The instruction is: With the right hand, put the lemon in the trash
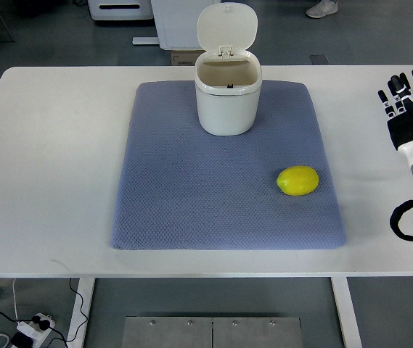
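A yellow lemon (297,180) lies on the blue-grey mat (191,196), toward its right side. At the mat's far edge stands a white trash bin (227,94) with its flip lid (226,27) raised and its inside showing. My right hand (406,98) hovers over the table's right edge, well to the right of the lemon, its black-and-white fingers (397,92) extended and holding nothing. The left arm does not show.
The mat rests on a white table (54,167). White furniture and a cardboard box (184,57) stand behind the table on the floor. A person's shoe (322,9) shows at the top. Cables and a power strip (28,330) lie on the floor at lower left.
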